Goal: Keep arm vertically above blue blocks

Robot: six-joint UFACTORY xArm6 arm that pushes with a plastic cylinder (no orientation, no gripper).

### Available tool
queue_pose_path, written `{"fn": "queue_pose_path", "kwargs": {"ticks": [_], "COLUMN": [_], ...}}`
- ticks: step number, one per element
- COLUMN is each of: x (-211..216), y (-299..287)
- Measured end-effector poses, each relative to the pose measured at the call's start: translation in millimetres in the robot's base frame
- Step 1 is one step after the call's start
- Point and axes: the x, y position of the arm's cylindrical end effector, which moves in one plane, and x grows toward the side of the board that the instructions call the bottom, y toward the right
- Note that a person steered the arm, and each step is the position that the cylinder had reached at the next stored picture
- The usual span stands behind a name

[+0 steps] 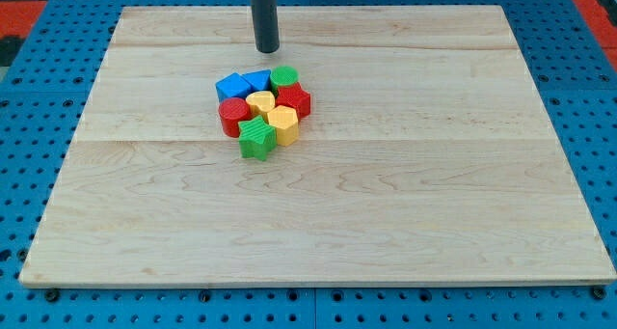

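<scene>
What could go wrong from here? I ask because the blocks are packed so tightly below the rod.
1. My tip sits just toward the view's top from the two blue blocks; drifting down-view would likely nudge them.
2. The blue blocks touch the green cylinder and the red blocks, so one push could shift the whole cluster.

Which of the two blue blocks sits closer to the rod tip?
The blue block on the view's right, just below my tip. It touches the green cylinder; the other blue block lies further toward the view's left.
</scene>
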Motion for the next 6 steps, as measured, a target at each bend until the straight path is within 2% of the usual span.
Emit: {"fn": "queue_pose_path", "kwargs": {"ticks": [2, 5, 6], "x": [0.0, -6.6, -6.6], "y": [13.6, -14.8, -40.8]}}
